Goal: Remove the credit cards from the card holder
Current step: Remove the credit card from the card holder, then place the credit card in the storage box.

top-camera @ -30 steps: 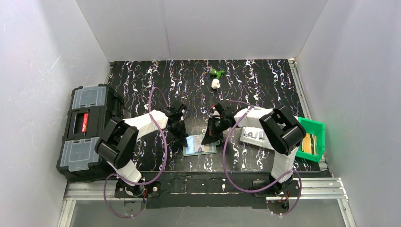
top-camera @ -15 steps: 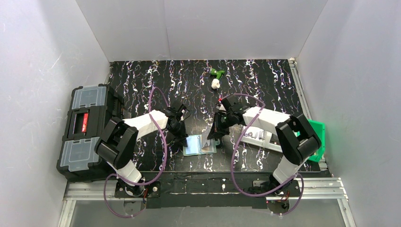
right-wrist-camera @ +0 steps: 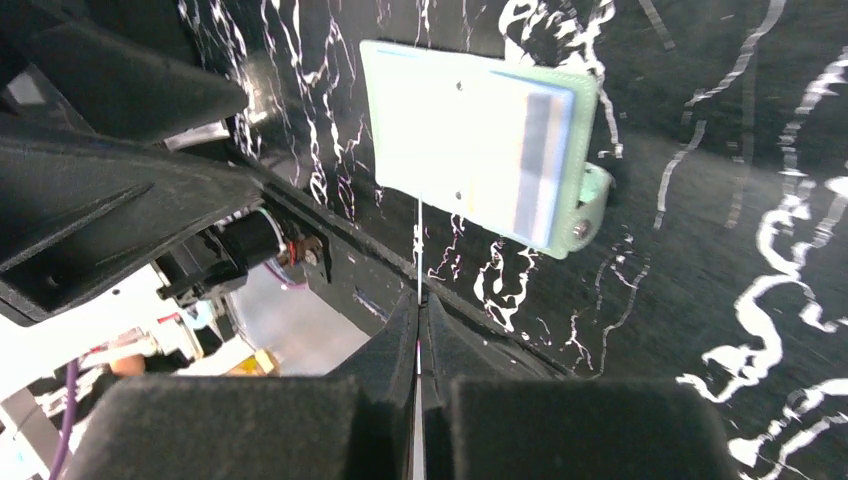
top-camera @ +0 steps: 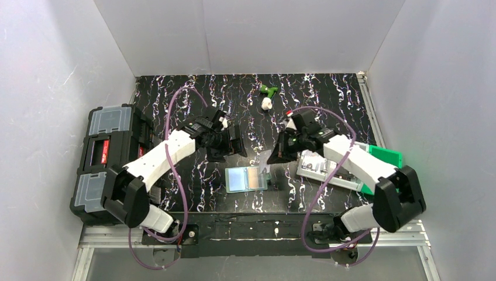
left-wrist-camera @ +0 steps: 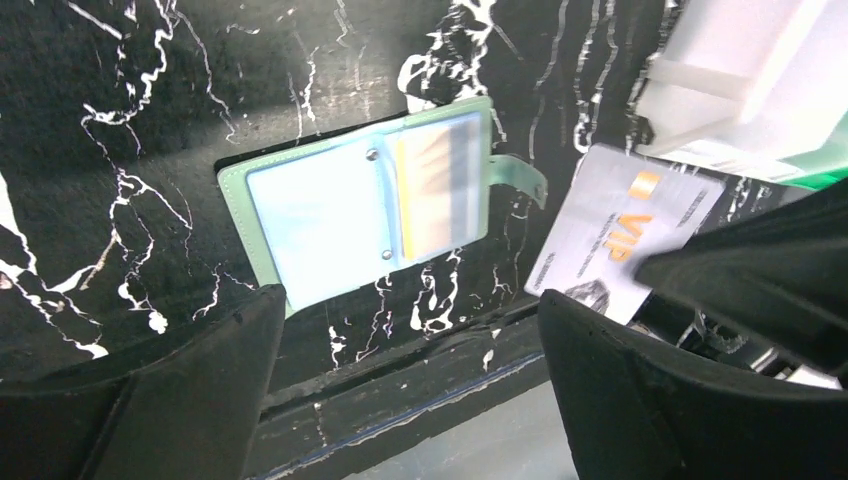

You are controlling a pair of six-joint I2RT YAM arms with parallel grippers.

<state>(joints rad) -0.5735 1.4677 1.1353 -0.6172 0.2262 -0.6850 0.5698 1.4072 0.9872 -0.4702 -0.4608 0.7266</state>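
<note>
**Right gripper (top-camera: 279, 154) grips card (left-wrist-camera: 625, 235); holder (top-camera: 247, 178) open**

Top view. Right fingers pinched shut on a grey VIP card, held edge-on off the table (top-camera: 327, 105), at 1 o'clock from the holder. Holder lies flat, long axis 9–3, snap tab (left-wrist-camera: 520, 180) at 3. Left gripper (top-camera: 233, 143) spread wide, empty, at 11 o'clock. Tray (top-camera: 304, 172) at 3 o'clock, nearer the right arm, bare table between. Striped card (left-wrist-camera: 435, 190) apparently remains in the tab-side pocket
</note>
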